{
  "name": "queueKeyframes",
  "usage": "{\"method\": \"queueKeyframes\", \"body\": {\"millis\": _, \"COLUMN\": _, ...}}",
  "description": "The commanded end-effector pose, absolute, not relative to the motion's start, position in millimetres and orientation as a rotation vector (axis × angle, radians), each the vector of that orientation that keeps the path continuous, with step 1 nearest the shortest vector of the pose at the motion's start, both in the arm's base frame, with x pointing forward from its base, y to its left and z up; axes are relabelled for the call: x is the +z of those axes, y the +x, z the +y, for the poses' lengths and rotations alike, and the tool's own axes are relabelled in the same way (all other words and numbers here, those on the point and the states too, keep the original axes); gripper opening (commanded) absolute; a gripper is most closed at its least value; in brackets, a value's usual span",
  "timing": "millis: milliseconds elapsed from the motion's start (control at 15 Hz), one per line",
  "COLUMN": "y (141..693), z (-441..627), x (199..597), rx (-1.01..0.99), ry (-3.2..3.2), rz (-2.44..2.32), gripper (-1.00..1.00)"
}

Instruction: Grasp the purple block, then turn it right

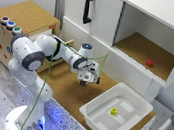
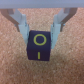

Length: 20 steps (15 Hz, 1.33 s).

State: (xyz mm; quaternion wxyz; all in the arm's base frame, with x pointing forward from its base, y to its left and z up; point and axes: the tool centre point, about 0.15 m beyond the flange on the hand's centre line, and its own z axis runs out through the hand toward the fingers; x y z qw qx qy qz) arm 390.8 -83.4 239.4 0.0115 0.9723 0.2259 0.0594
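Here, your wrist view shows the purple block (image 2: 38, 45) held above the cork board (image 2: 15, 65), with a yellow ring and bar marked on its upper face. The gripper (image 2: 39, 31) has its two fingers (image 2: 20, 26) spread apart, one on each side of the block and right beside its edges; the pads hold it.

In the exterior view, your gripper (image 1: 86, 81) hangs low over the cork board (image 1: 64, 90), with the block showing just below it. The white tray (image 1: 139, 104) holds a yellow piece (image 1: 113, 112). A red piece (image 1: 149, 62) rests in the open cabinet (image 1: 139, 48).
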Motion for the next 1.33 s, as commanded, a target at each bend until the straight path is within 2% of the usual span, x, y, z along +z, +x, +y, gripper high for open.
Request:
{"method": "queueKeyframes", "body": {"millis": 0, "y": 415.7, "z": -106.3, "x": 248.2, "rx": 0.039, "ry": 3.212, "rz": 0.484, "gripper": -1.0}}
{"method": "queueKeyframes", "body": {"millis": 267, "y": 421.2, "z": -104.2, "x": 255.4, "rx": -0.003, "ry": 3.245, "rz": 0.125, "gripper": -1.0}}
{"method": "queueKeyframes", "body": {"millis": 667, "y": 435.2, "z": -109.1, "x": 250.4, "rx": -0.128, "ry": 3.136, "rz": -0.674, "gripper": -1.0}}
{"method": "queueKeyframes", "body": {"millis": 867, "y": 423.5, "z": -112.4, "x": 243.4, "rx": -0.201, "ry": 3.055, "rz": -0.867, "gripper": -1.0}}
{"method": "queueKeyframes", "body": {"millis": 1067, "y": 420.7, "z": -120.0, "x": 223.2, "rx": -0.19, "ry": 3.047, "rz": -1.057, "gripper": -1.0}}
{"method": "queueKeyframes", "body": {"millis": 1267, "y": 424.3, "z": -113.3, "x": 224.4, "rx": -0.189, "ry": 2.956, "rz": -1.254, "gripper": -1.0}}
